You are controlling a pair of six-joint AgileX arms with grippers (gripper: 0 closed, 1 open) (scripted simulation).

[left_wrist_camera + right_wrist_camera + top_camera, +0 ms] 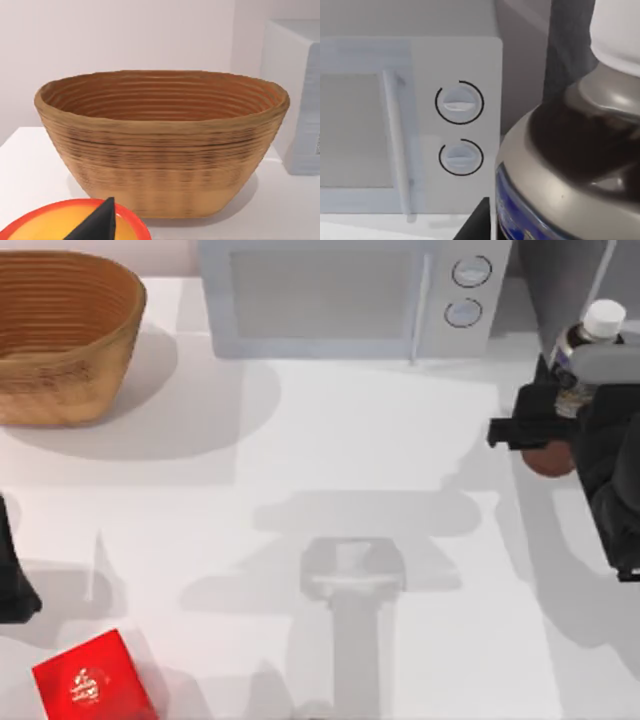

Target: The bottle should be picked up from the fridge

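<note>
Bottle point(583, 350) between right gripper point(560, 415) fingers.

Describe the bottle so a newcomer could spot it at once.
Start at the microwave along the table's back edge and go right, past its two knobs. The bottle stands there at the right gripper, a dark body with a white cap and blue label.
</note>
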